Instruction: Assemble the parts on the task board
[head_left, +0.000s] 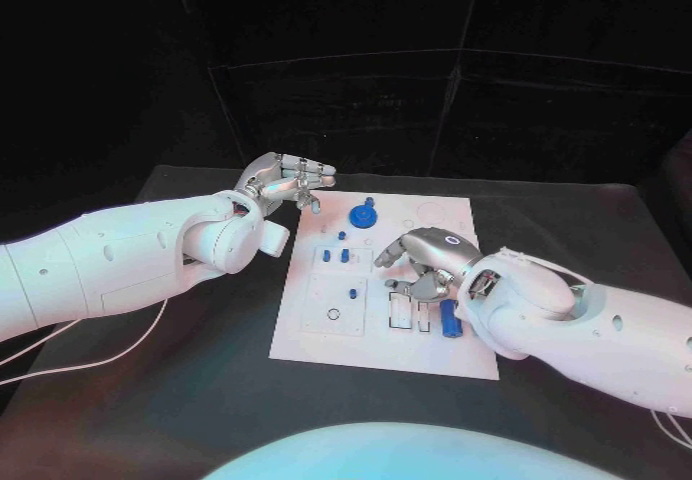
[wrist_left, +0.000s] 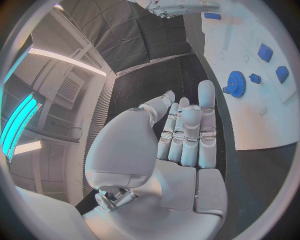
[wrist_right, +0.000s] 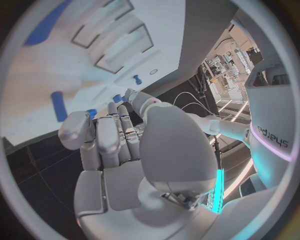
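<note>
The white task board (head_left: 325, 335) lies in the middle of the black table. A blue gear (head_left: 362, 215) stands near its far edge, with small blue pieces (head_left: 335, 255) just below it. A blue bar (head_left: 451, 318) lies beside two rectangular slots (head_left: 410, 316). My left hand (head_left: 284, 180) hovers off the board's far left corner, fingers straight and holding nothing; its wrist view shows the gear (wrist_left: 236, 83) to the right of the fingertips. My right hand (head_left: 418, 265) hangs over the middle of the board, fingers bent down towards the slots, with nothing seen in them. The blue bar (wrist_right: 45, 30) lies by its wrist, on the near side.
Black table (head_left: 173, 400) surrounds the board on all sides. A thin white cable (head_left: 101, 350) trails under the left arm. Dark curtains close the back. A small blue peg (head_left: 352, 294) stands on the board's left half above a round hole (head_left: 333, 314).
</note>
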